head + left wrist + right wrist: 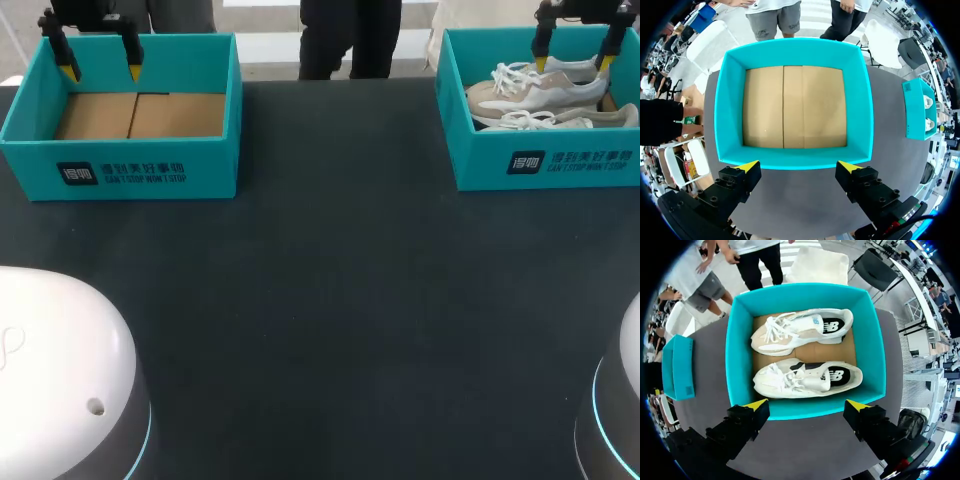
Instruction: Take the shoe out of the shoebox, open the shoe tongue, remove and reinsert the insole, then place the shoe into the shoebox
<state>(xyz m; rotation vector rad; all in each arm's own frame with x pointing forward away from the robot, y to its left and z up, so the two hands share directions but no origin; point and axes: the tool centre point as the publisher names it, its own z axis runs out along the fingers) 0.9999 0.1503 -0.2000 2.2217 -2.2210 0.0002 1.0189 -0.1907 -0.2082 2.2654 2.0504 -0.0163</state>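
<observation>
Your right gripper (pixel 572 62) hangs spread above the teal shoebox (pixel 545 165), where two white sneakers (pixel 795 332) lie side by side. Your left gripper (pixel 102 72), also spread, hangs over the other shoebox (pixel 130 172).

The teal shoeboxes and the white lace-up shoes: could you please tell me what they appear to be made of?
The empty left teal shoebox and the right teal shoebox look like matt printed cardboard: thin straight walls, bare brown flaps as floor. The two white lace-up shoes seem textile with smooth synthetic or leather panels and woven laces.
</observation>
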